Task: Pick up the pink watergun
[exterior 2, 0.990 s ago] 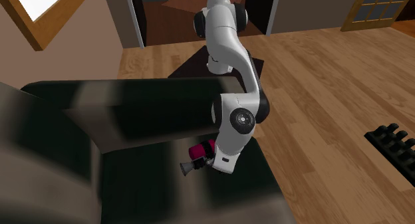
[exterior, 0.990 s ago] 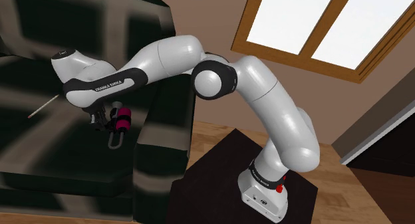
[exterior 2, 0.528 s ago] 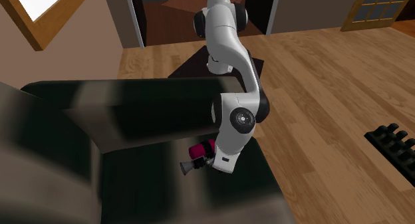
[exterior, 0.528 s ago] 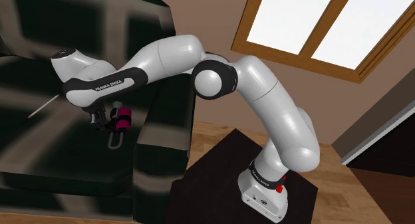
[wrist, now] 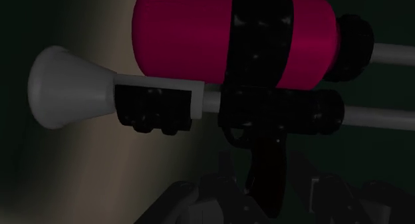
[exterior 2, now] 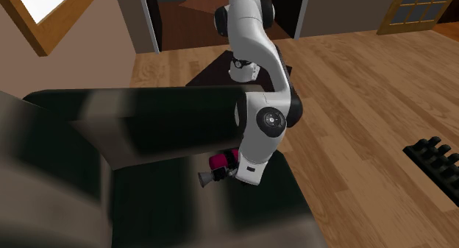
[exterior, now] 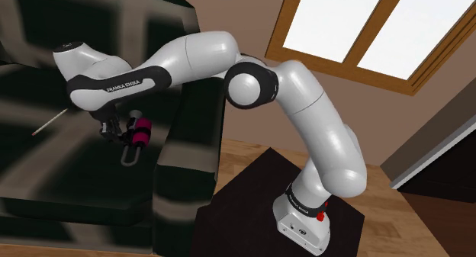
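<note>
The pink watergun [exterior: 139, 133] has a pink tank, black body and a pale flared nozzle. It hangs just above the dark sofa seat [exterior: 69, 179], beside the sofa's armrest. My gripper [exterior: 122, 136] is shut on the watergun. In the second exterior view the watergun [exterior 2: 218, 163] sticks out from under the hand, nozzle pointing toward that view's left, with the gripper [exterior 2: 235, 173] beside it. Seen from the wrist, the watergun [wrist: 186, 40] lies crosswise, and its black grip runs down into my gripper [wrist: 266, 189].
A dark sofa [exterior 2: 110, 136] with a tall back and thick armrest [exterior: 187, 164] surrounds the hand. A thin pale stick [exterior: 46, 126] lies on the seat. The stand [exterior: 252, 210] sits on a wooden floor [exterior 2: 353, 84]. A black ridged object [exterior 2: 434, 162] lies at the second exterior view's right.
The arm has lifted and swung slightly toward the shoulder view's left. The watergun has moved up with the gripper, still clasped.
</note>
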Motion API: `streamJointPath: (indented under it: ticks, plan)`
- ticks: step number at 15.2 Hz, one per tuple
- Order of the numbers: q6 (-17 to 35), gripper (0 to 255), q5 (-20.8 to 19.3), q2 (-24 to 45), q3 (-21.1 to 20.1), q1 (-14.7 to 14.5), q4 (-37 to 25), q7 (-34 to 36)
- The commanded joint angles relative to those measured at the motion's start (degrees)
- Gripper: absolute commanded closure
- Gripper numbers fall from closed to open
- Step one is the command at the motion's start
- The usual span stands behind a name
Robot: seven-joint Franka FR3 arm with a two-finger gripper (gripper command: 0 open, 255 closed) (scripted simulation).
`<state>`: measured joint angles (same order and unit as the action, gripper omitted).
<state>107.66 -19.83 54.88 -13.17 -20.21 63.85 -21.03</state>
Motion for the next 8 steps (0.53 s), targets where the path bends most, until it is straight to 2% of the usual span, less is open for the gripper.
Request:
streamJointPath:
  ticks: [1, 8]
  plan:
    - [-0.75, 255, 0.13, -0.98, -0.12, 0.13, 0.18, -0.19]
    - [-3.27, 255, 0.52, -2.88, -0.39, 0.17, -0.50, -0.66]
